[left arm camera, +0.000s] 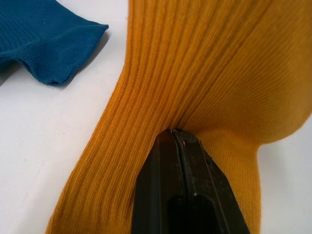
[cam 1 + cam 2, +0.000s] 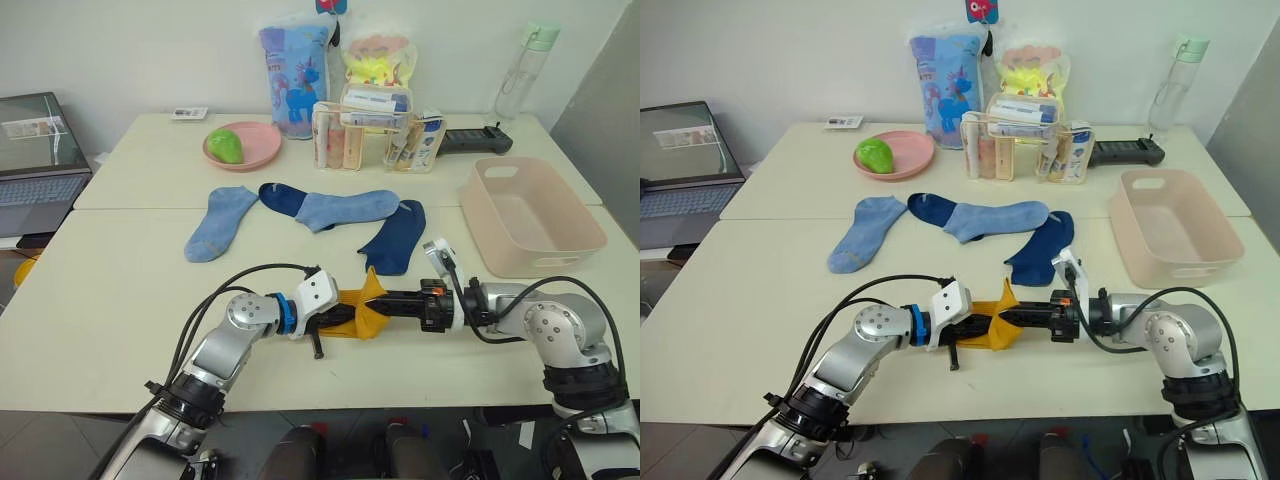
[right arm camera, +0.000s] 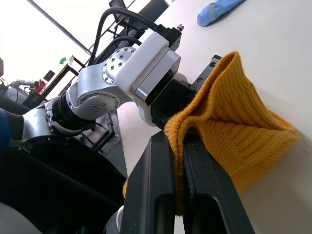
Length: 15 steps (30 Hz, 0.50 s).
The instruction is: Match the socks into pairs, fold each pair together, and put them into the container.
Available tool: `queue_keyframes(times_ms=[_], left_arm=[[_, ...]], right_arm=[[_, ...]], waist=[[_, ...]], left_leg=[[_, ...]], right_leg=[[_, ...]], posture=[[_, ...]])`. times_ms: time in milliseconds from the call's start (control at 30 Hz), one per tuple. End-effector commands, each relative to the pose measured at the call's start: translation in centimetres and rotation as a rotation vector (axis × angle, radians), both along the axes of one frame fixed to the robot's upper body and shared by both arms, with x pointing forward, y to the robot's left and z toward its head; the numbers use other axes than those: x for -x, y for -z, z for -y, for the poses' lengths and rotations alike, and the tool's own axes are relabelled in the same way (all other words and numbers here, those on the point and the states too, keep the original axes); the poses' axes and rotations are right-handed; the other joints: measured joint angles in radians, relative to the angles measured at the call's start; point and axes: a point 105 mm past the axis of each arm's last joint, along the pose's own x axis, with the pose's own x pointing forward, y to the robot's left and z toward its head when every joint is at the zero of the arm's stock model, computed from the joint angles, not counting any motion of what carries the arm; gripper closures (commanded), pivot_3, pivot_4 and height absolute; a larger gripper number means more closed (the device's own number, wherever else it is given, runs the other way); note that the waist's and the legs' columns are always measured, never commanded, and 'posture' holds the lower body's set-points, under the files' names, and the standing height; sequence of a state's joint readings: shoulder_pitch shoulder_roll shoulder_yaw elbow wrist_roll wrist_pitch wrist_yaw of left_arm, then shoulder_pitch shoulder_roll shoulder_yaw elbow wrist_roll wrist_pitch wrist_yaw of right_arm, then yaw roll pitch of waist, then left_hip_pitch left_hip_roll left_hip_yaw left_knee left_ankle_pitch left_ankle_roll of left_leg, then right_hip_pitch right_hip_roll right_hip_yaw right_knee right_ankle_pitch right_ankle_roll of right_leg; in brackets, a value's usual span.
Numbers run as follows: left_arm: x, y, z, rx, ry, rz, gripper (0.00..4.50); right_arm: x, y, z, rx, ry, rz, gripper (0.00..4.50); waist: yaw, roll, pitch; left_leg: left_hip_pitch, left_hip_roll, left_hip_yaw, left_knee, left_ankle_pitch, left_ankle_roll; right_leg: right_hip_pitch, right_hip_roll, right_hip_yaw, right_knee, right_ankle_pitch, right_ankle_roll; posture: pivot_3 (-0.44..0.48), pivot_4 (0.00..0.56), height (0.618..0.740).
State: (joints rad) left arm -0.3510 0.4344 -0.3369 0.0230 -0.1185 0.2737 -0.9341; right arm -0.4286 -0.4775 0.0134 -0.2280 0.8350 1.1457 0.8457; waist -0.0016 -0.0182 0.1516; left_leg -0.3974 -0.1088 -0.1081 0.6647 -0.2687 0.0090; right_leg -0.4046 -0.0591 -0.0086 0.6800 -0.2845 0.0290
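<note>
A bunched mustard-yellow sock (image 2: 362, 306) lies near the table's front edge, held from both sides. My left gripper (image 1: 174, 133) is shut on its ribbed fabric, and my right gripper (image 3: 178, 141) is shut on a fold of it from the opposite side. I cannot tell whether the bunch is one sock or two. Further back lie two light blue socks (image 2: 220, 222) (image 2: 348, 208) and two navy socks (image 2: 285, 198) (image 2: 396, 238), partly overlapping. The pale pink container (image 2: 540, 262) stands at the right, with nothing inside.
A pink plate (image 2: 262, 150) with a green object, a clear organiser (image 2: 375, 135) of toiletries, two printed bags and a water bottle (image 2: 525, 70) line the back. A black device (image 2: 475, 140) lies behind the container. A laptop (image 2: 35, 150) sits at the far left.
</note>
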Motion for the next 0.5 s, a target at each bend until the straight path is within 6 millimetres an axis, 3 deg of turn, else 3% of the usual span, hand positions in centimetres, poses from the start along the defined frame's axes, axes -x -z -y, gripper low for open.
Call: queue_keyframes(times_ms=[33, 367, 467, 500], left_arm=[[0.6, 0.1, -1.3, 0.006, -0.054, -0.057, 4.5], [1.0, -7.7, -8.4, 0.145, -0.234, -0.049, 4.5], [1.4, -8.5, -9.4, 0.162, -0.252, -0.068, 4.5], [1.4, -8.3, -9.5, 0.156, -0.257, -0.069, 4.5]], right_arm=[[-0.8, -0.3, -1.0, -0.009, 0.015, 0.036, 4.45], [-1.7, 1.8, -3.7, 0.061, -0.004, 0.04, 4.45], [-1.9, 2.0, -4.5, 0.075, -0.009, 0.048, 4.45], [-2.0, 2.0, -4.6, 0.076, -0.007, 0.047, 4.2]], waist=[[-0.003, 0.0, 0.0], [-0.008, 0.001, 0.0], [-0.008, 0.001, 0.0], [-0.007, 0.001, 0.0]], left_leg=[[0.0, 0.0, 0.0, 0.0, 0.0, 0.0], [0.0, 0.0, -0.001, -0.001, 0.0, 0.0], [0.0, 0.0, -0.001, -0.001, 0.0, 0.0], [0.0, 0.0, -0.001, -0.001, 0.0, 0.0]], right_leg=[[0.0, 0.0, 0.0, 0.0, 0.0, 0.0], [-0.001, 0.001, 0.0, 0.0, 0.0, 0.0], [-0.001, 0.001, 0.0, 0.0, 0.0, 0.0], [-0.001, 0.001, 0.0, 0.0, 0.0, 0.0]], posture=[[0.0, 0.15, 0.74], [0.0, 0.15, 0.74], [0.0, 0.15, 0.74], [0.0, 0.15, 0.74]])
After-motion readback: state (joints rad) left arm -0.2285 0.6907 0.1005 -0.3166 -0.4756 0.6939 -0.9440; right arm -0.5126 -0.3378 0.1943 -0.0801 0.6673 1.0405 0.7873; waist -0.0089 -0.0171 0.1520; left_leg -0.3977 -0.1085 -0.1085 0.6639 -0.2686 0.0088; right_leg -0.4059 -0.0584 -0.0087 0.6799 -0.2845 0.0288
